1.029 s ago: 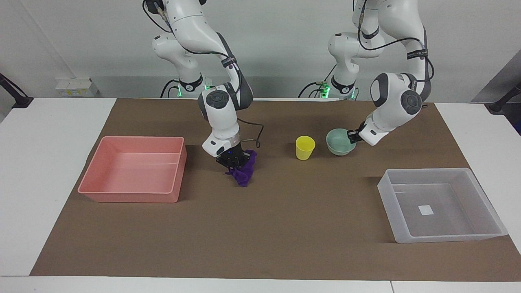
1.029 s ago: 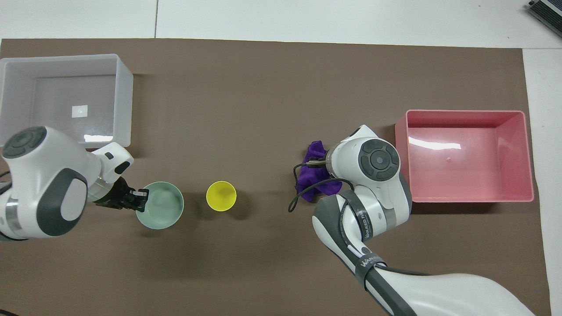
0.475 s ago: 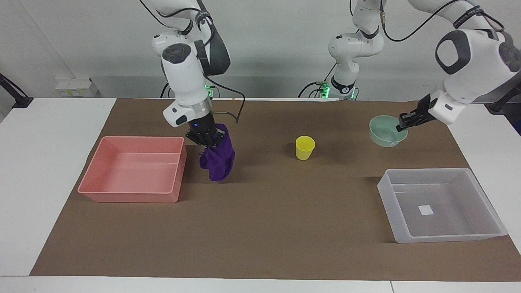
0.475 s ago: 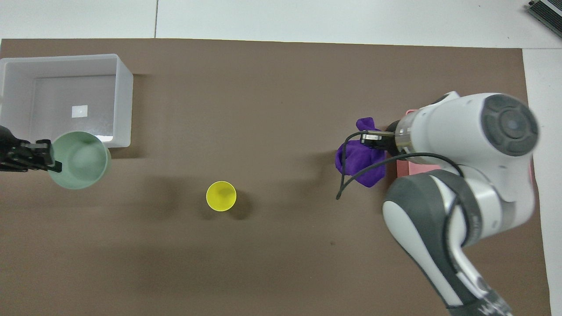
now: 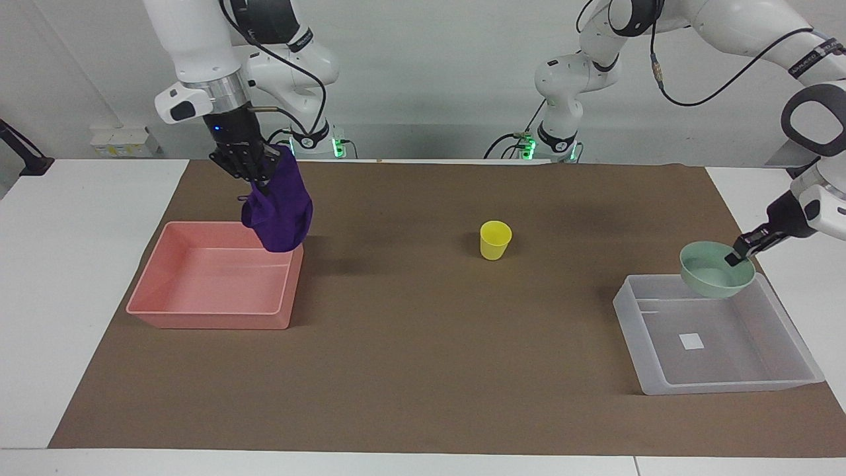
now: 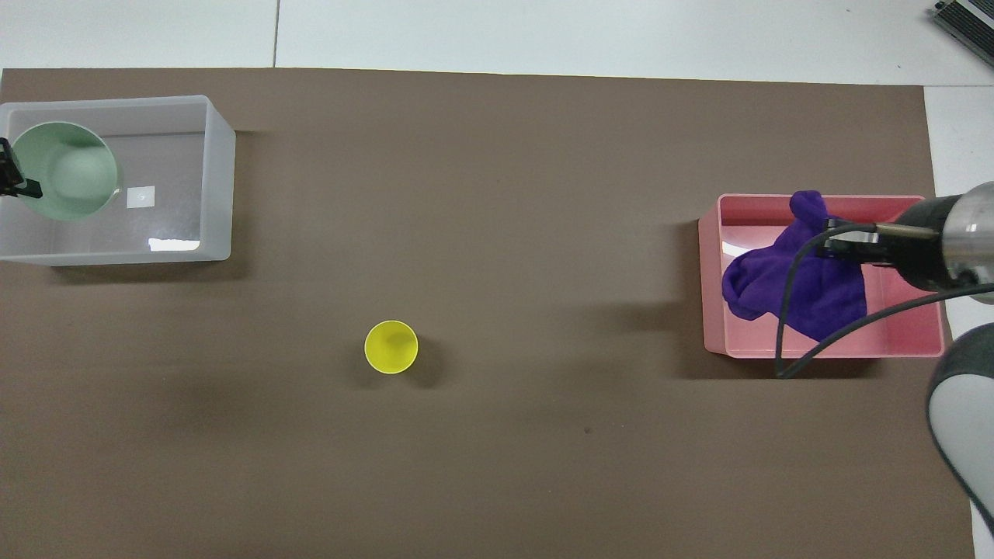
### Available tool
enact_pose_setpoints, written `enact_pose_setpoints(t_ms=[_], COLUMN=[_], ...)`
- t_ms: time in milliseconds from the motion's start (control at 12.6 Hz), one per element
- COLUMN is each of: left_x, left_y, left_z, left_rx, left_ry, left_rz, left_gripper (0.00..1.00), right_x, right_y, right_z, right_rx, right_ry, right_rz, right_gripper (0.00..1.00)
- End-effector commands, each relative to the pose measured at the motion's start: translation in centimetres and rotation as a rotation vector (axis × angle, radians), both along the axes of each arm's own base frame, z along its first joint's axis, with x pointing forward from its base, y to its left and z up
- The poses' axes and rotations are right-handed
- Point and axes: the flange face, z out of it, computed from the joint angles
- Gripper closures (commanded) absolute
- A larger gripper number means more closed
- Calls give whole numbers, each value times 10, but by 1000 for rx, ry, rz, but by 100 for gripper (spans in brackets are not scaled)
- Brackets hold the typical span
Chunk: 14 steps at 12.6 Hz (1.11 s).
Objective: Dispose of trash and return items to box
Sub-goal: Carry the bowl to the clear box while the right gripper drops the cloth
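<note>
Purple rag (image 5: 277, 208) is pinched in my right gripper (image 5: 246, 168), dangling over the pink tray (image 5: 211, 317). Yellow cup (image 5: 495, 239) sits on the mat between that tray and the clear box (image 5: 720, 387). My left gripper (image 5: 735, 256) clamps the mint bowl's (image 5: 714, 281) rim, holding it over the box.

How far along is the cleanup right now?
Nothing is put away yet. In hand: right gripper holds the purple rag over the pink tray; left gripper holds the green bowl over the clear box. Left: both releases, then the yellow cup.
</note>
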Motion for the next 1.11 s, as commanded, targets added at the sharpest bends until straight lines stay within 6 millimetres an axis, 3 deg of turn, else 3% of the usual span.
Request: enact_pose_setpoints(t_ms=[0,237,317,633,950,1029], left_x=[32,42,43,40,43,45], left_y=[5,10,12,33,22,23], left_z=[-41,-100,-114,-125,-151,-152], left_rx=[9,6,3,1,-2,4], left_ry=[-46,6,25,36,64,51], left_rz=[26,18,17,47,32,31], left_gripper=[100,100,100,100,100,100], right_x=[6,11,17,37,38,40], right_y=[-43,-84,-96,-120,-122,-121], right_z=[-7,-56,-82,-159,-221,-230], right_rx=[-44,-71,-77,-99,-104,-102], right_ry=[-7,3,13,43,30,40], right_rz=[30,54,58,92,90,86], right_gripper=[100,100,100,100,100,71])
